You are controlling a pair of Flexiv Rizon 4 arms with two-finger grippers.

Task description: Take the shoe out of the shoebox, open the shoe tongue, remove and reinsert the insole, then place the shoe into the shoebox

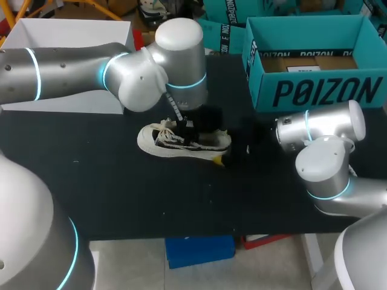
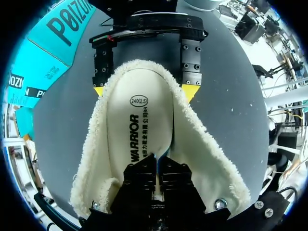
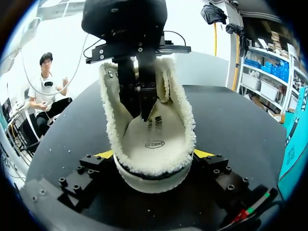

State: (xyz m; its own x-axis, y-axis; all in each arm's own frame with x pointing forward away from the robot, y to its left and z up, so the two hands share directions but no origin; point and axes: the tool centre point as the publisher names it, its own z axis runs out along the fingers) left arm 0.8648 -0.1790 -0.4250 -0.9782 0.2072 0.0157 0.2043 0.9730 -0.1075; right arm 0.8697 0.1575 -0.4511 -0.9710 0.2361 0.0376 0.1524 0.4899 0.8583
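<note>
shoe (image 1: 181, 142) mid table (image 1: 121, 193), toe left, heel right | right gripper (image 3: 154, 156) clamped across heel | left gripper (image 2: 156, 168) fingers together, straight down on insole (image 2: 139, 120) (pinching it? can't tell) | insole's way out is up, left arm nearer | shoebox (image 1: 314, 90) far right

In the left wrist view the left gripper (image 2: 156, 161) covers the front of the shoe (image 2: 202, 159), hiding the toe and the fore part of the insole (image 2: 137, 120). Its fingers (image 2: 142, 178) show only black, their tips lost where they meet the insole. The right gripper (image 2: 143, 91) has its 2 yellow tips partly tucked behind the fleecy heel collar; in the right wrist view they are mere slivers. In the head view the left gripper (image 1: 151, 66) hides the shoe's middle. The right gripper blends into the black counter (image 1: 121, 199), and the shoebox (image 1: 314, 90) is cut by the right edge.
</note>
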